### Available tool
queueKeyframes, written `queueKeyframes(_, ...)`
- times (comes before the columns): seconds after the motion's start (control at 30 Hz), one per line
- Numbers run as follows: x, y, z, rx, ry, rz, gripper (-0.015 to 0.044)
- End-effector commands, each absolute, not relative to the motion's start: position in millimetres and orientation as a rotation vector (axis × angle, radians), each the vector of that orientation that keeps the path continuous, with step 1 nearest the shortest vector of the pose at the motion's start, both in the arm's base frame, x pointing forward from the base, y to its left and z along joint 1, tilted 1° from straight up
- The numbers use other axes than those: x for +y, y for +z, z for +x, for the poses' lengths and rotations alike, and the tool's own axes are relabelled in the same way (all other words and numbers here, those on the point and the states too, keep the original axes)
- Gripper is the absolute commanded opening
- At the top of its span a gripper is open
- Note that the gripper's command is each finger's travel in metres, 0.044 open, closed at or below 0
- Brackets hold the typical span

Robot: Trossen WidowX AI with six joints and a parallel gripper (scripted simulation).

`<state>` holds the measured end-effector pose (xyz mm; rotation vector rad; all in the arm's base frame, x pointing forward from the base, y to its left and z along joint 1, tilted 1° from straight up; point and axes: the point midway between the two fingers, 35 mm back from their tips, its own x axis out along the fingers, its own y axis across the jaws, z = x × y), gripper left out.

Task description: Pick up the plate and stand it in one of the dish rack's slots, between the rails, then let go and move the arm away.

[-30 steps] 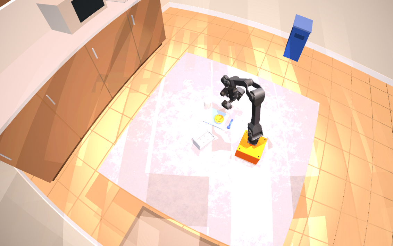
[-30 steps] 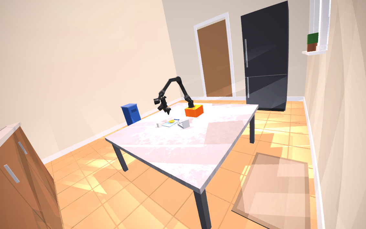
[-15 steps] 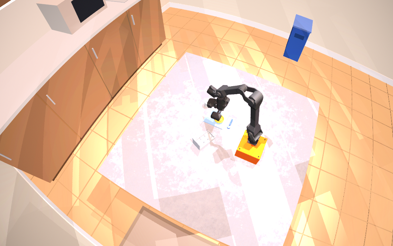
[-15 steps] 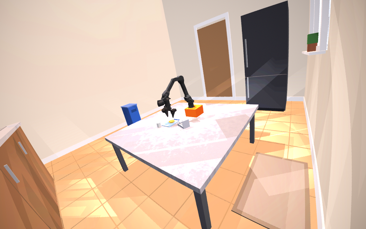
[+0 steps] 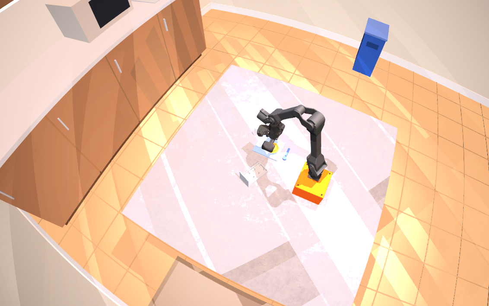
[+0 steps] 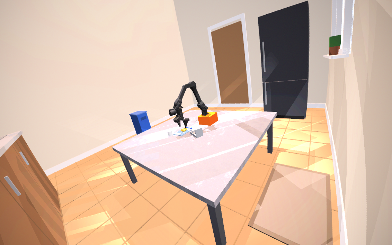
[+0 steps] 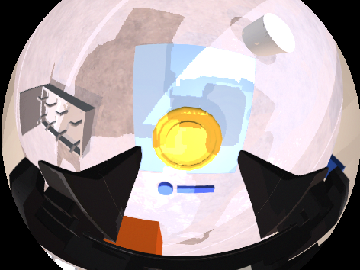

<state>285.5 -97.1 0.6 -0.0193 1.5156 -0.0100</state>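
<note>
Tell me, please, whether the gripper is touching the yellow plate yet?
Apart. In the wrist view the open gripper has its fingers spread to either side of the plate, which lies flat on the blue mat with bare mat between them.

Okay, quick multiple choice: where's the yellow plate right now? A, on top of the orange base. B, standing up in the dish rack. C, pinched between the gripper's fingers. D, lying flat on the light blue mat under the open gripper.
D: the wrist view shows the plate lying flat on the light blue mat, below the open, empty gripper, while the dish rack sits apart to the side with nothing in it.
</note>
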Motion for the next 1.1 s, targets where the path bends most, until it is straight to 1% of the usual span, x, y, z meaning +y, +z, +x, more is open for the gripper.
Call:
queueKeyframes(0.0,-96.1,-6.9,285.2,1.518,-0.007,-0.014,0.04)
queueKeyframes(0.77,-95.9,-40.7,283.7,1.518,-0.006,-0.015,0.04)
queueKeyframes(0.83,-95.9,-40.7,283.7,1.518,-0.006,-0.015,0.0389)
queueKeyframes(1.07,-95.9,-40.7,283.7,1.518,-0.006,-0.015,0.0382)
